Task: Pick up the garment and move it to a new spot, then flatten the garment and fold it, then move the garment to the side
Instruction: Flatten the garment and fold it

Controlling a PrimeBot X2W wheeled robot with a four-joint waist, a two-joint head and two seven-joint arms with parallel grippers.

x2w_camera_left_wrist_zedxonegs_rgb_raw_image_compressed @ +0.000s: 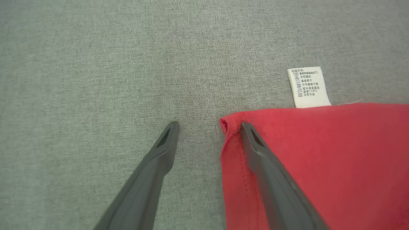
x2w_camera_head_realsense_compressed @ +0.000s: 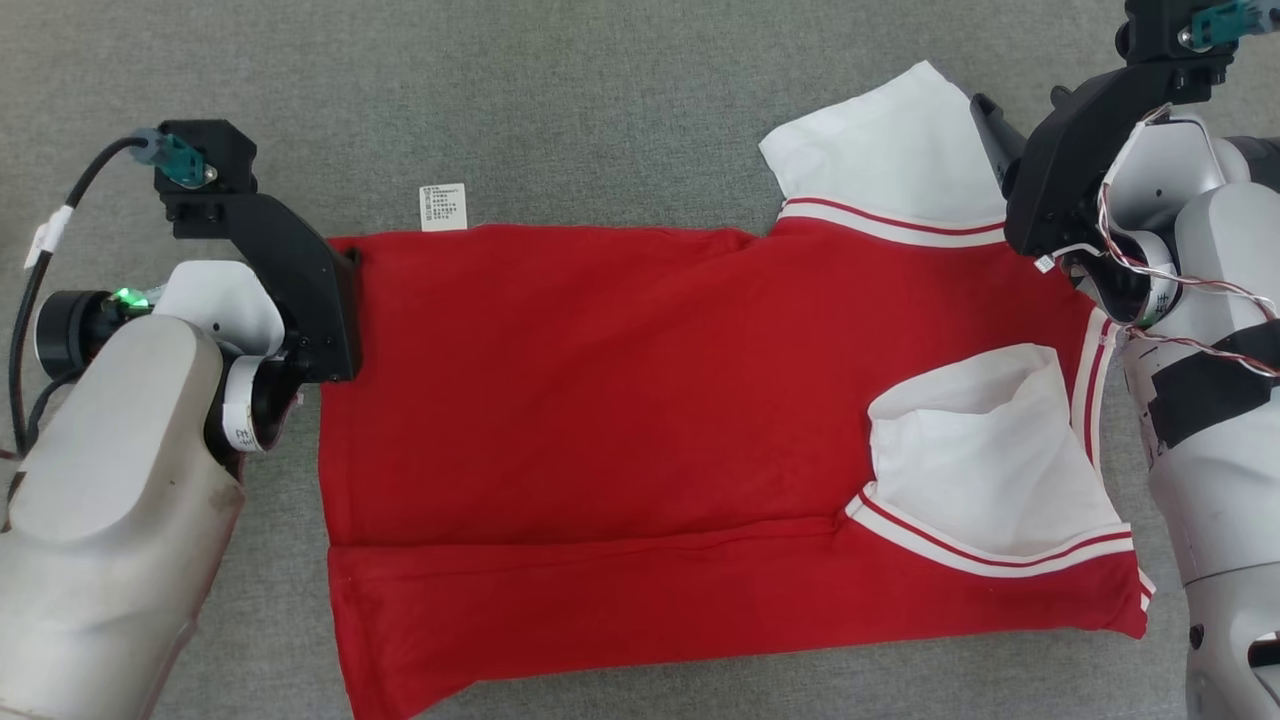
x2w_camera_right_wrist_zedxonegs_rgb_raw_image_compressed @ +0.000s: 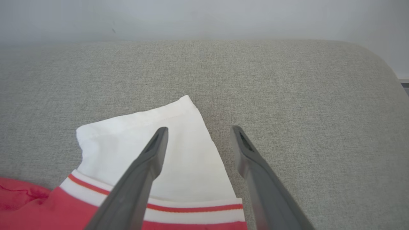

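The garment (x2w_camera_head_realsense_compressed: 620, 400) lies spread on the padded surface (x2w_camera_head_realsense_compressed: 600, 100). Its label (x2w_camera_head_realsense_compressed: 443, 207) sticks out past the garment's far edge, near the left corner. The far sleeve (x2w_camera_head_realsense_compressed: 890, 150) juts beyond that edge at the right end, and the near sleeve (x2w_camera_head_realsense_compressed: 985, 460) lies folded onto the garment's body (also at the right end). The left gripper (x2w_camera_left_wrist_zedxonegs_rgb_raw_image_compressed: 209, 125) straddles the garment's far left corner. The right gripper (x2w_camera_right_wrist_zedxonegs_rgb_raw_image_compressed: 199, 128) straddles the far sleeve's outer edge.

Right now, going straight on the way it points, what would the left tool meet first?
Probably the red garment's corner: the open left tool straddles it, one finger over cloth, the other over the grey surface; depth unclear.
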